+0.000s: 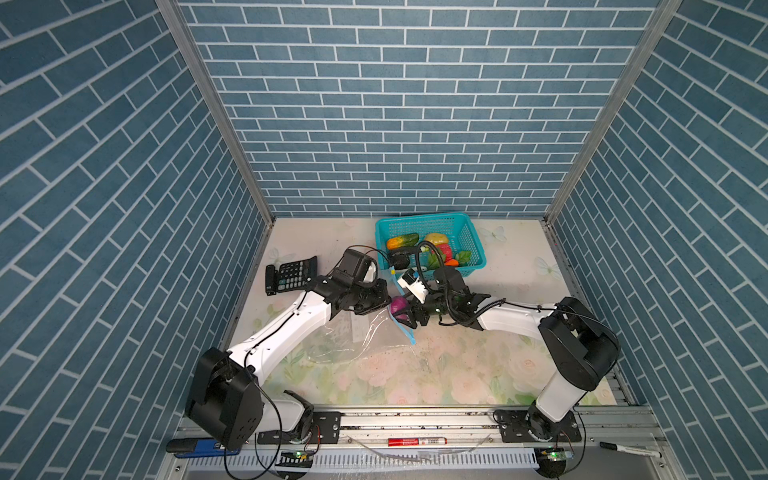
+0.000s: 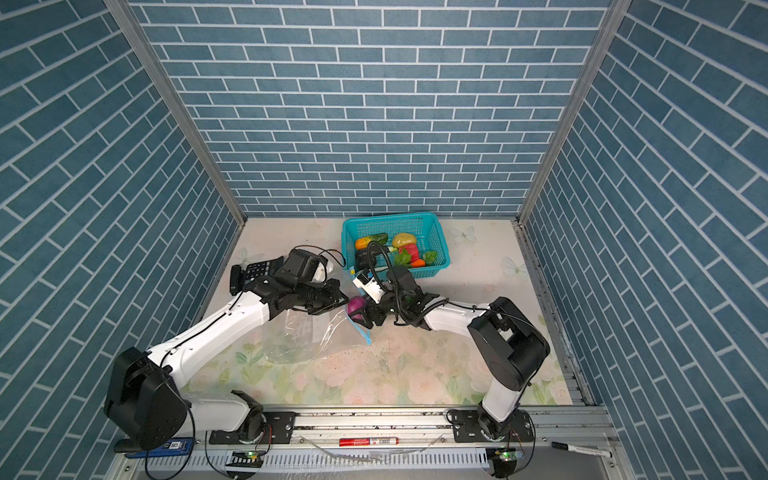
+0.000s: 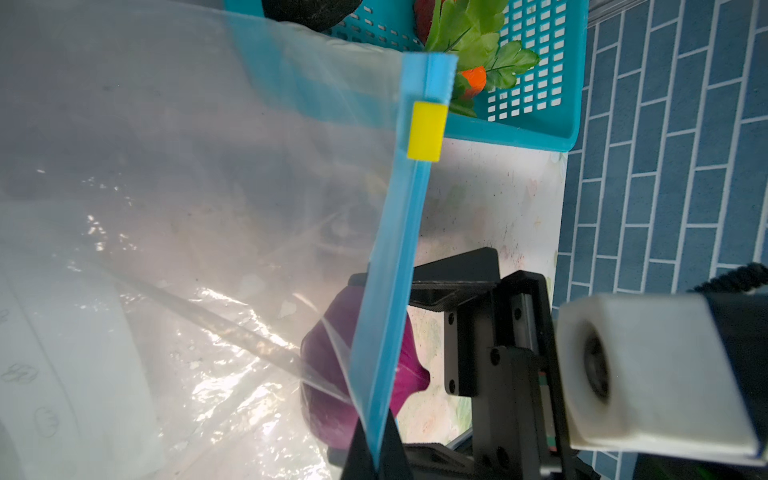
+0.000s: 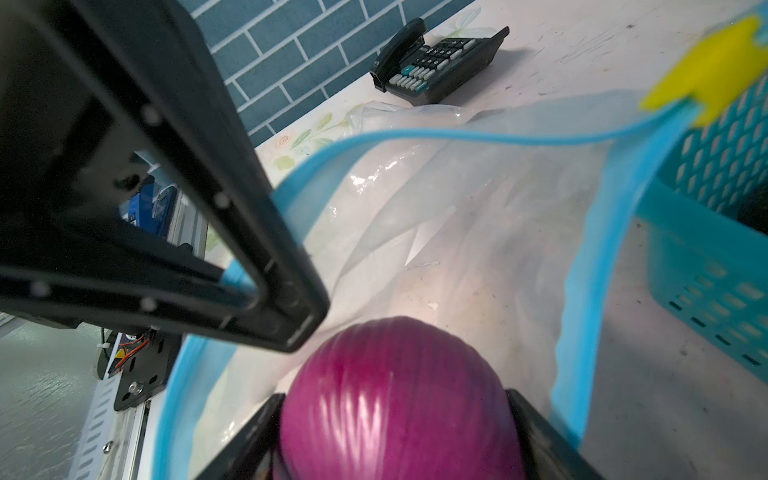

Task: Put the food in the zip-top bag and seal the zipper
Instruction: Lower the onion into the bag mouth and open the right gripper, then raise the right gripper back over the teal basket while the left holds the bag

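Observation:
The clear zip-top bag (image 1: 353, 336) (image 2: 303, 336) lies on the table with its mouth to the right. My left gripper (image 3: 376, 453) (image 1: 384, 297) is shut on the light-blue zipper (image 3: 399, 249) and lifts the upper edge, so the mouth gapes. The yellow slider (image 3: 426, 131) sits at the strip's far end. My right gripper (image 4: 395, 415) (image 1: 405, 313) is shut on the purple onion (image 4: 395, 395) (image 1: 398, 306) (image 3: 409, 374), right at the open mouth between the two blue edges. More food lies in the teal basket: a yellow fruit (image 1: 436, 238), a red piece (image 1: 444, 251), a carrot (image 1: 452, 262) and a cucumber-like piece (image 1: 402, 241).
The teal mesh basket (image 1: 469, 232) stands at the back, just behind both grippers. A black telephone (image 1: 293, 274) lies at the left by the wall. On the front rail are a red marker (image 1: 417, 441) and a black marker (image 1: 623, 448).

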Motion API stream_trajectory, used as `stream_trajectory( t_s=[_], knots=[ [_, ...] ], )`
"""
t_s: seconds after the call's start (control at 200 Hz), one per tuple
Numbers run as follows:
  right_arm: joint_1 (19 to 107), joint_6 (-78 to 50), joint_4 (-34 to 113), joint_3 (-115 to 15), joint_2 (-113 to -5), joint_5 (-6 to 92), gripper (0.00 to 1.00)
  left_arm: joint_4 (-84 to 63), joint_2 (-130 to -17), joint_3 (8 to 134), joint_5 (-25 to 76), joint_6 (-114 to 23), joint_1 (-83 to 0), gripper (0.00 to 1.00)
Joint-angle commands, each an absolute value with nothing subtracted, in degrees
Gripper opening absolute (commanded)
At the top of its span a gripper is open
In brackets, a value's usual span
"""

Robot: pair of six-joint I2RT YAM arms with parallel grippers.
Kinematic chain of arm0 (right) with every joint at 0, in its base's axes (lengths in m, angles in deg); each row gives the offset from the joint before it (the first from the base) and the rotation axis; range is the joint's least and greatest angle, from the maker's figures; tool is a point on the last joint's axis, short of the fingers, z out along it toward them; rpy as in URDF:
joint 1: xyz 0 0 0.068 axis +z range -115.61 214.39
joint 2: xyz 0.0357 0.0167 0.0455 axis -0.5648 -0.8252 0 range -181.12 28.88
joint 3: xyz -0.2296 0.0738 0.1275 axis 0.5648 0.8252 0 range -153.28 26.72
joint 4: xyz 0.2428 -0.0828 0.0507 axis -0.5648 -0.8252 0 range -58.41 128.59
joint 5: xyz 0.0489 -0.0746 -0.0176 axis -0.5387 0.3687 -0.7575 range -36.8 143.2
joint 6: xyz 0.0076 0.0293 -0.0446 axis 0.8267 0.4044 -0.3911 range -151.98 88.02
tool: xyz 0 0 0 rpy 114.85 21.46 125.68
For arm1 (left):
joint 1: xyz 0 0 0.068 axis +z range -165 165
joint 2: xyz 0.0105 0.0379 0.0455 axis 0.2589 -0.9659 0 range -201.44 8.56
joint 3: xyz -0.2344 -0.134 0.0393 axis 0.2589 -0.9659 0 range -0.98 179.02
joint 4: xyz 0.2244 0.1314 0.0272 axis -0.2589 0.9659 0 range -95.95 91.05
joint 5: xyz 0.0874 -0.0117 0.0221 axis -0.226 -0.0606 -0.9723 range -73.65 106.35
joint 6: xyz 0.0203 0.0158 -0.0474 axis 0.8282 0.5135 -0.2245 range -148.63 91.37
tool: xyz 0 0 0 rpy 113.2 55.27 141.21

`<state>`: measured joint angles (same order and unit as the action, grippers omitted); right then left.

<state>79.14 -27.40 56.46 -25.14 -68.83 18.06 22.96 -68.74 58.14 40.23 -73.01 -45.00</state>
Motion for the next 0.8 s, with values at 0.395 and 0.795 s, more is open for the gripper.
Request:
stream_trajectory(
  t_s=[0.395, 0.795],
  knots=[
    [80.01, -30.08, 50.90, -28.59, -69.52, 21.21, 0.93, 22.88, -68.46, 57.04, 40.23, -72.83, -45.43, 0.00],
    [80.18, -30.09, 49.45, -27.42, -65.47, 22.41, 0.91, 22.53, -68.43, 56.18, 39.86, -72.78, -45.41, 0.00]
  ],
)
